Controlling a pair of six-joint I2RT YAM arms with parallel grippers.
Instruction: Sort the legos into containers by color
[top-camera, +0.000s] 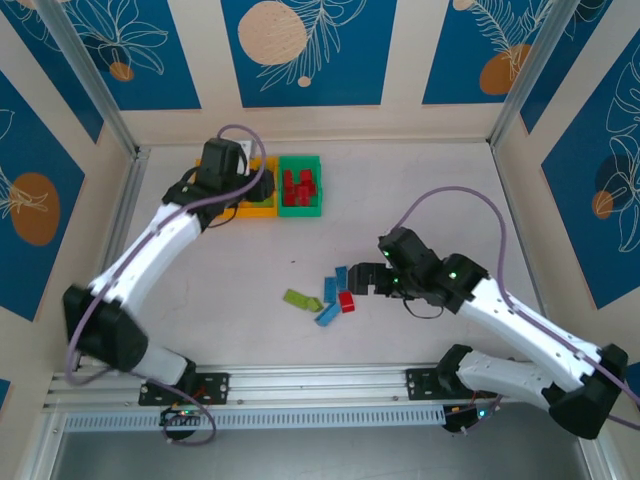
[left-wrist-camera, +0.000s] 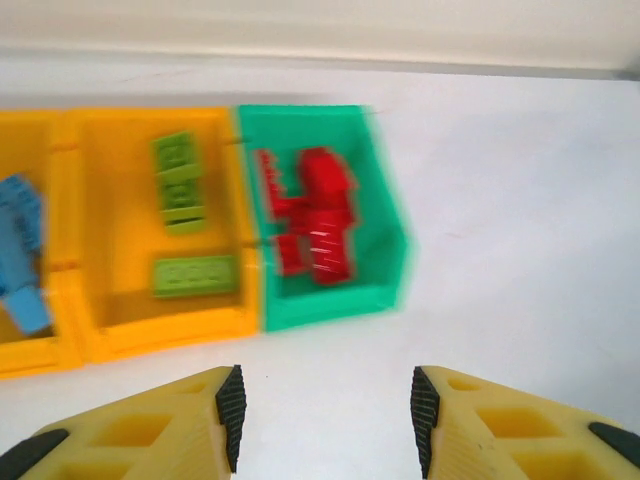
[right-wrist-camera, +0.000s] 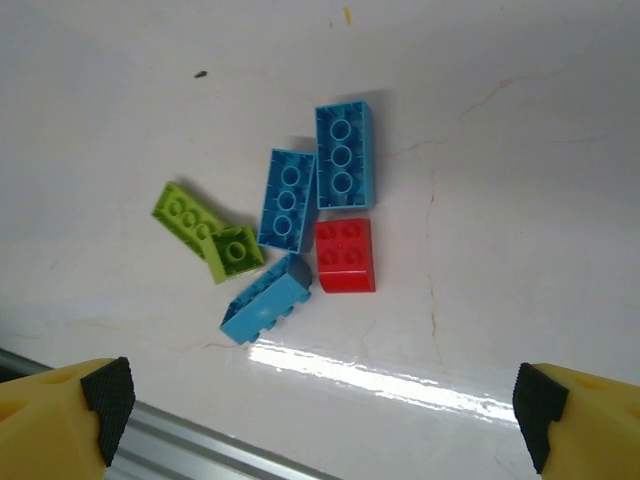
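Note:
The containers stand in a row at the back. The green bin (left-wrist-camera: 330, 305) holds red legos (left-wrist-camera: 315, 225), the middle yellow bin (left-wrist-camera: 170, 335) holds lime legos (left-wrist-camera: 180, 180), and the left yellow bin (left-wrist-camera: 30, 355) holds blue legos (left-wrist-camera: 20, 250). My left gripper (left-wrist-camera: 328, 420) hovers just in front of the bins, open and holding nothing. Loose legos lie mid-table: three blue (right-wrist-camera: 345, 155) (right-wrist-camera: 289, 198) (right-wrist-camera: 265, 305), a red one (right-wrist-camera: 346, 256) and two lime (right-wrist-camera: 185, 213) (right-wrist-camera: 236, 250). My right gripper (right-wrist-camera: 325, 410) is wide open above them, just to their right in the top view (top-camera: 362, 278).
An aluminium rail (top-camera: 320, 385) runs along the table's near edge, close below the loose pile (right-wrist-camera: 200, 445). Walls enclose the back and both sides. Bare white table lies to the right of the green bin (top-camera: 300, 208).

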